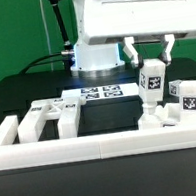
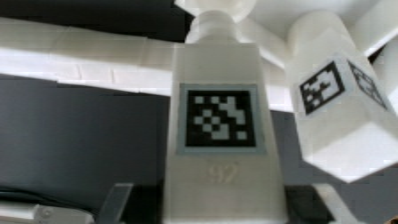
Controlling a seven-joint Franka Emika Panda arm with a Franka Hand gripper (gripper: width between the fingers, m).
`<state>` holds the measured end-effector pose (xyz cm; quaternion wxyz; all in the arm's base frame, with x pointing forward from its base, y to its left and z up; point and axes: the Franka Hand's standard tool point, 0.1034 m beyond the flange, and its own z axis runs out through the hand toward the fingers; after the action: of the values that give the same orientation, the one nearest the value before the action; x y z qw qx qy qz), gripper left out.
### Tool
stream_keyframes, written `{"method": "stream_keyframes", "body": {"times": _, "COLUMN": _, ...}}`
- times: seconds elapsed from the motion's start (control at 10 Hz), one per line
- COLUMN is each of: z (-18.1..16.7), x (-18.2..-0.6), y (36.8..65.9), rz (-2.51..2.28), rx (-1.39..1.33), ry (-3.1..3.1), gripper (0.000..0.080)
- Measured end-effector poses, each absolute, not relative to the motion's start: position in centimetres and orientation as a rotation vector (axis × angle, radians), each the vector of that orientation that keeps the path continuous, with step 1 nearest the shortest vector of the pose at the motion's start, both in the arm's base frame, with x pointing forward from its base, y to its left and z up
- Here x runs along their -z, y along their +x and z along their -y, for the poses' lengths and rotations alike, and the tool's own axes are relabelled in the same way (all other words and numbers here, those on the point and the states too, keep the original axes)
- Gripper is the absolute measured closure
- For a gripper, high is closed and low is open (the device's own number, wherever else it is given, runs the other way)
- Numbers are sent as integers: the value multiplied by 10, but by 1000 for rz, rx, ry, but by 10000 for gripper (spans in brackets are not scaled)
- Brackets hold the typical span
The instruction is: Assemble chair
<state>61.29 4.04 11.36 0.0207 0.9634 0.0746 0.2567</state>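
Observation:
My gripper hangs at the exterior view's right, shut on the top of a white square bar that stands upright with a black-and-white tag on its face. The bar's lower end meets other white chair pieces just behind the rail. In the wrist view the same bar runs straight out from between the fingers of my gripper. A second tagged bar lies tilted close beside it. A flat white panel with slots lies to the exterior view's left.
A long low white border rail runs along the front. The marker board lies flat behind the pieces, near the arm's base. More tagged white blocks stand at the exterior view's far right.

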Motion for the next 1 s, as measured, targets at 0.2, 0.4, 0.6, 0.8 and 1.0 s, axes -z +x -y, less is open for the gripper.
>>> {"method": "stream_keyframes", "body": {"times": 0.2, "z": -41, "x": -108, "y": 611, "rz": -234, "rx": -783, "ry": 2991, "gripper": 509}}
{"method": "stream_keyframes", "body": {"times": 0.4, "z": -42, "x": -104, "y": 609, "rz": -237, "rx": -772, "ry": 2993, "gripper": 509}}
{"method": "stream_keyframes", "body": {"times": 0.6, "z": -43, "x": -102, "y": 608, "rz": -241, "rx": -766, "ry": 2995, "gripper": 509}}
{"method": "stream_keyframes", "body": {"times": 0.8, "z": -43, "x": -96, "y": 606, "rz": -243, "rx": -753, "ry": 2998, "gripper": 509}}
{"method": "stream_keyframes", "body": {"times": 1.0, "z": -44, "x": -93, "y": 606, "rz": -245, "rx": -766, "ry": 2992, "gripper": 509}}
